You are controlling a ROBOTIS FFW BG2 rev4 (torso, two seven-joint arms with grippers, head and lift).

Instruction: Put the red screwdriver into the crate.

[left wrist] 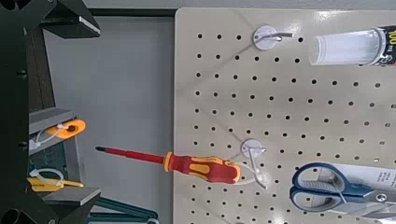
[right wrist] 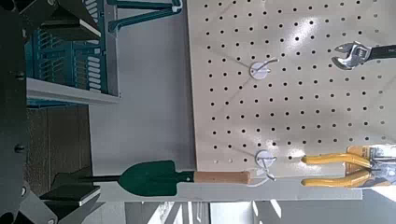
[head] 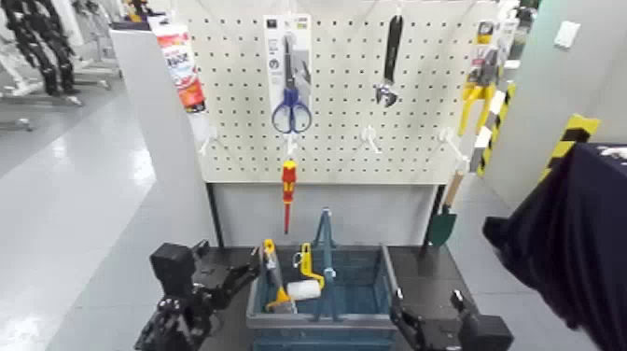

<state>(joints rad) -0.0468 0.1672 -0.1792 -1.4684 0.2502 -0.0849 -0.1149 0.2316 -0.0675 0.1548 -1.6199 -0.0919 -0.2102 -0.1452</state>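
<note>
The red screwdriver hangs tip down from a hook on the white pegboard, under the blue scissors. It also shows in the left wrist view, with its red and yellow handle on the hook. The blue-teal crate stands on the dark table below it, with its upright centre handle. My left gripper is open and empty, low at the crate's left end, well below the screwdriver. My right gripper is open and empty at the crate's right front corner.
The crate holds yellow-handled tools and a white roller. The board also carries a wrench, yellow pliers, a green trowel and a tube. A piece of dark clothing hangs at the right.
</note>
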